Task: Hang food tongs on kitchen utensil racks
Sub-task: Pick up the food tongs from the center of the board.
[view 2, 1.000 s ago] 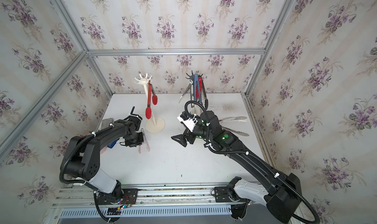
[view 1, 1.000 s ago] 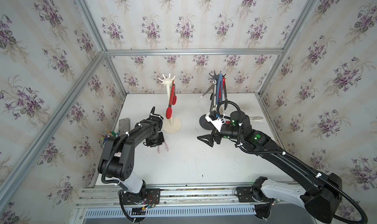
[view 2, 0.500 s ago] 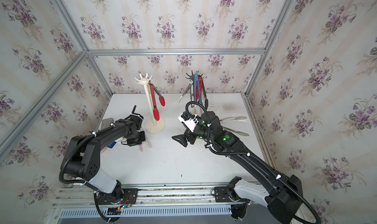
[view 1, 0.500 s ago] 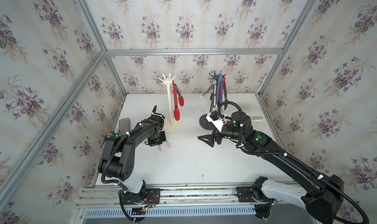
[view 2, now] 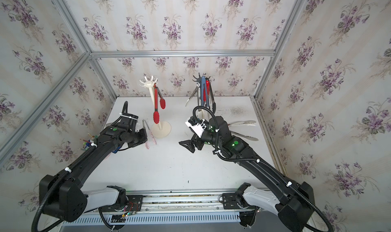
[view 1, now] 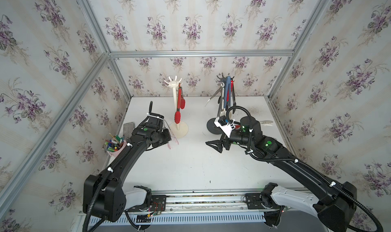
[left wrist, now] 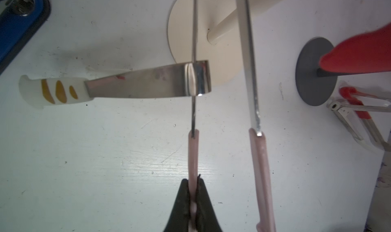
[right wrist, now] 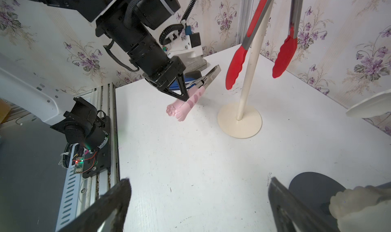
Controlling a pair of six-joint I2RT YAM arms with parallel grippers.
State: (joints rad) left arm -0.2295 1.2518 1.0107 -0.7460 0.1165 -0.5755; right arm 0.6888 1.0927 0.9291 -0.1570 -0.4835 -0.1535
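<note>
While the right gripper (view 1: 213, 147) hovers with its jaws spread wide and empty on the far side of the cream-white rack (view 1: 174, 97), the left gripper (right wrist: 184, 96) is pinched tight on one pink-sleeved arm of the cat-paw tongs (right wrist: 179, 111), just beside that rack's round base (view 1: 181, 130) on the left arm's side. The tongs' long axis runs low and near level alongside the base's rim, paw tips at the gripper's end and just clear of the base, steel arms reaching on past it; the second arm (left wrist: 261, 167) stands free beside the clamped one. Whether the paws touch the table (view 1: 190, 167) cannot be told. Spotted-tip tongs (left wrist: 135, 87), steel with a white end, lie crosswise beneath the held arm, also next to the base. The hooks (view 1: 173, 83) sit high above the base at the pole's top, one already carrying red tongs (view 1: 179, 106). The coming move likely turns on that gap: the left arm, plainly the nearer, would have to swing the tongs from near level to hanging upright, hinge end raised to a free hook.
</note>
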